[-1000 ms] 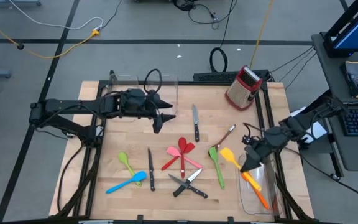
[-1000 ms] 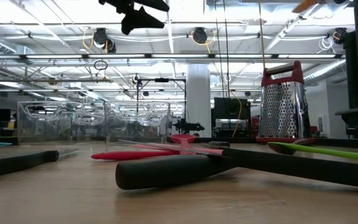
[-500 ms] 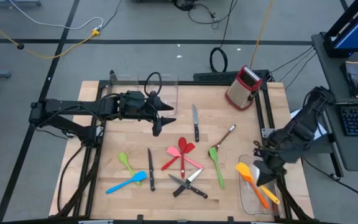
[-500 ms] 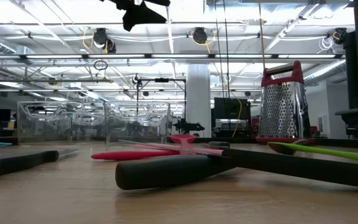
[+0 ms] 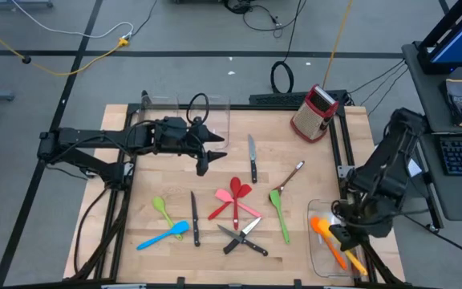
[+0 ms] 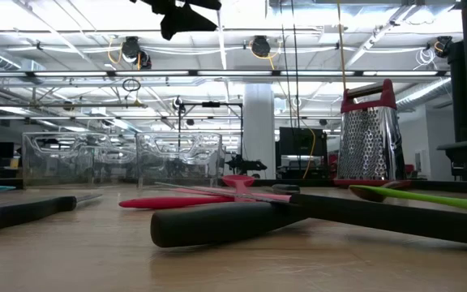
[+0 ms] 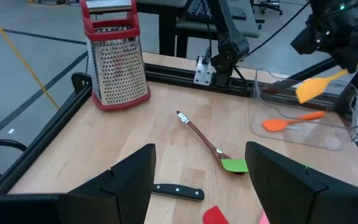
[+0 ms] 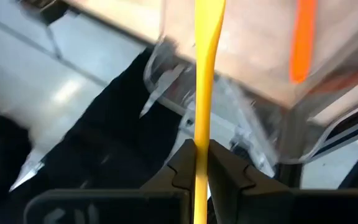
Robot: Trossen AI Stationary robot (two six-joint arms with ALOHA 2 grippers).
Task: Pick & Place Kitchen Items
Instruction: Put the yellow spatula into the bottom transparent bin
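Observation:
My right gripper [image 5: 346, 239] is shut on a yellow spatula [image 7: 312, 90], which it holds over the clear bin [image 5: 321, 258] at the table's near right corner. An orange spatula [image 7: 291, 121] lies in that bin. My left gripper [image 7: 201, 180] hangs open above the table's far left [image 5: 207, 159] and touches nothing. Lying flat on the table are a green spatula [image 5: 280, 213], a brown spoon [image 5: 292, 174], red and pink utensils [image 5: 233, 201], black-handled knives [image 5: 243, 238], a green spoon [image 5: 163, 210] and a blue spatula [image 5: 165, 235]. My right gripper pinches the yellow spatula's handle [image 8: 200, 127] between its two fingers. The handle runs out ahead along the fingers. The spatula is lifted clear, slanting over the bin with its head [image 7: 311, 91] lower than the handle.
A red box grater [image 5: 315, 112] stands at the far right corner. A second clear bin [image 5: 184, 112] stands at the far edge behind my left arm. One more knife [image 5: 253, 159] lies mid-table. Black rails [image 5: 342, 156] run along the table's right side.
My right gripper has swung toward the table's near right corner and rolled, carrying the yellow spatula from beside the green spatula to over the clear bin. The spatula stays lifted clear.

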